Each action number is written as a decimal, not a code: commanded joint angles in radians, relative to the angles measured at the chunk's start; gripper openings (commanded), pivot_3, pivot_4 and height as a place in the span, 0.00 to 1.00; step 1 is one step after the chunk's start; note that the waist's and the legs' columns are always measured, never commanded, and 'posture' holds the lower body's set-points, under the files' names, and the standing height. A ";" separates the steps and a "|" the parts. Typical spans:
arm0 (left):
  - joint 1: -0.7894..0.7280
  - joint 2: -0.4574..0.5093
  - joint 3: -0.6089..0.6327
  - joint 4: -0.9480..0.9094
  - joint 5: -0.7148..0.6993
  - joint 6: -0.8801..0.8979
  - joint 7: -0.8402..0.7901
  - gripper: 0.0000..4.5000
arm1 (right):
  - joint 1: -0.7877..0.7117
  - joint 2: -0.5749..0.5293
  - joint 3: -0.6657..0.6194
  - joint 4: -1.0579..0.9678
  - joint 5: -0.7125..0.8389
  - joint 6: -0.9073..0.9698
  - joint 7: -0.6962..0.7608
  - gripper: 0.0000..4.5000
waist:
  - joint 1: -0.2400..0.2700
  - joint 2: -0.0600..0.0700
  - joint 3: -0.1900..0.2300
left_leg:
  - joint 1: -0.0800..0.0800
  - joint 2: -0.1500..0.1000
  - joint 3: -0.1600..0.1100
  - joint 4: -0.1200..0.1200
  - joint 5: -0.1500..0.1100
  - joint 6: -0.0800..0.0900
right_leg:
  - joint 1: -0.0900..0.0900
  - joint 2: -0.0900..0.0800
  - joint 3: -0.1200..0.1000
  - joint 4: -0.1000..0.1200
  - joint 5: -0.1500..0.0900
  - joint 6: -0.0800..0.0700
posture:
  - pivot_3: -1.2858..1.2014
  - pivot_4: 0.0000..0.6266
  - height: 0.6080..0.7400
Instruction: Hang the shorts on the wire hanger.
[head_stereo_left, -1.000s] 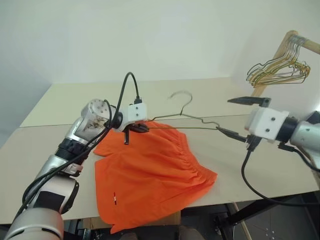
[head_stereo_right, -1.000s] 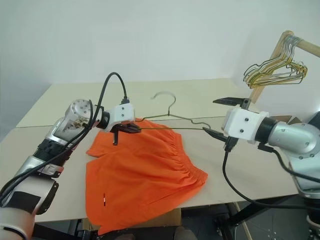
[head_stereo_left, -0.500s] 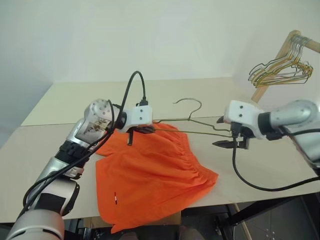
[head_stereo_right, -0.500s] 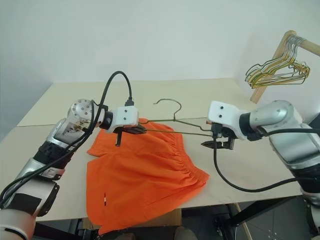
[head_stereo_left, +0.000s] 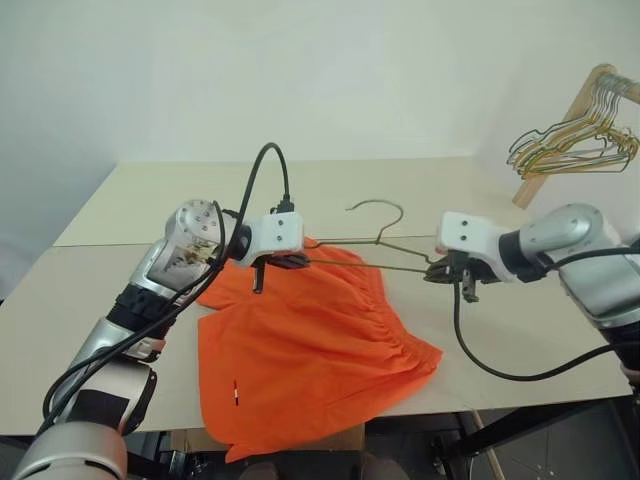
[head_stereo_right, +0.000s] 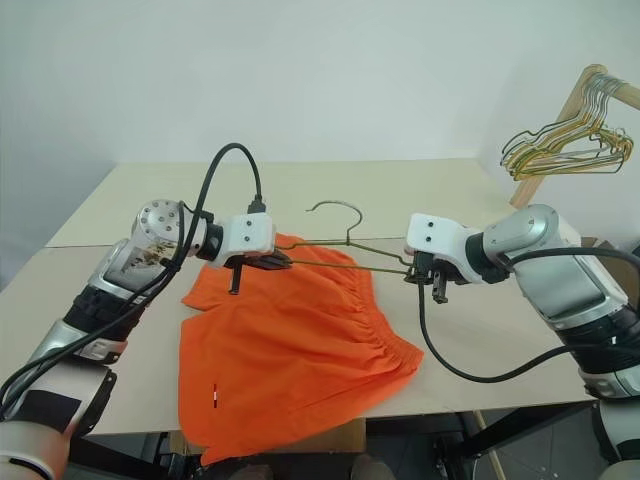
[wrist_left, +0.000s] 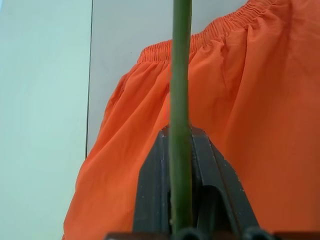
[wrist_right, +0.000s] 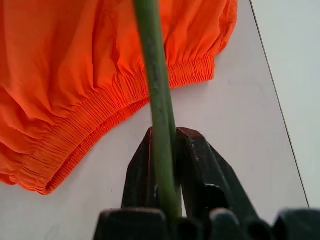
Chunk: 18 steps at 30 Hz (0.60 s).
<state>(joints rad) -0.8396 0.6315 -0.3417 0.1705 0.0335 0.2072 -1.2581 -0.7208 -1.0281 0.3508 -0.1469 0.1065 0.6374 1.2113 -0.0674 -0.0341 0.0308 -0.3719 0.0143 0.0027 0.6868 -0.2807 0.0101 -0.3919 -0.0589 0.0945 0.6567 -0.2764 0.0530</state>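
The orange shorts (head_stereo_left: 310, 345) lie flat on the table, with the gathered waistband toward my right. The wire hanger (head_stereo_left: 365, 266) hangs in the air just above their far edge, its hook (head_stereo_left: 382, 208) pointing away from me. My left gripper (head_stereo_left: 297, 262) is shut on the hanger's left end, where the wire (wrist_left: 180, 100) runs between its black fingers. At the hanger's right end my right gripper (head_stereo_left: 433, 274) is shut on the wire (wrist_right: 156, 85), above bare table just past the waistband (wrist_right: 100, 107).
A wooden rack with a bunch of yellowish-green wire hangers (head_stereo_left: 575, 150) stands at the far right. The pale table (head_stereo_left: 110, 310) has a seam across its middle. Its front edge runs under the near part of the shorts, which hangs over it.
My right gripper came down and in toward the hanger's right end and went from open to shut on the wire. The left gripper kept its hold on the left end.
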 joint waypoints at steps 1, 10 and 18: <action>-0.019 0.004 0.037 -0.025 -0.032 -0.001 -0.010 0.00 | -0.024 0.008 -0.013 0.021 -0.030 -0.023 0.004 0.01 | 0.000 0.000 0.000 | 0.000 0.000 0.000 0.000 0.000 0.000 | 0.000 0.000 0.000 0.000 0.000 0.000 | 0.49 0.00 1.00; 0.017 0.006 0.097 -0.008 -0.139 -0.106 -0.100 0.18 | 0.008 0.010 -0.070 -0.008 0.005 -0.029 0.045 0.00 | -0.001 0.000 0.000 | 0.000 0.000 0.000 0.000 0.000 0.000 | 0.000 0.000 0.000 0.000 0.000 0.000 | 0.50 0.00 1.00; -0.004 -0.024 0.180 0.157 -0.163 -0.147 0.000 0.75 | 0.245 -0.087 -0.270 -0.151 0.133 0.032 0.050 0.00 | 0.021 0.000 0.000 | -0.001 0.000 -0.001 0.005 -0.001 0.002 | 0.001 0.000 -0.002 0.001 0.000 0.000 | 0.49 0.00 1.00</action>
<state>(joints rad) -0.8173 0.6113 -0.2060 0.3189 -0.1117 0.0681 -1.2918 -0.4824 -1.0947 0.1610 -0.2605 0.2025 0.6446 1.2626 -0.0463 -0.0341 0.0308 -0.3729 0.0147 0.0014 0.6930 -0.2820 0.0122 -0.3904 -0.0589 0.0928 0.6578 -0.2764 0.0531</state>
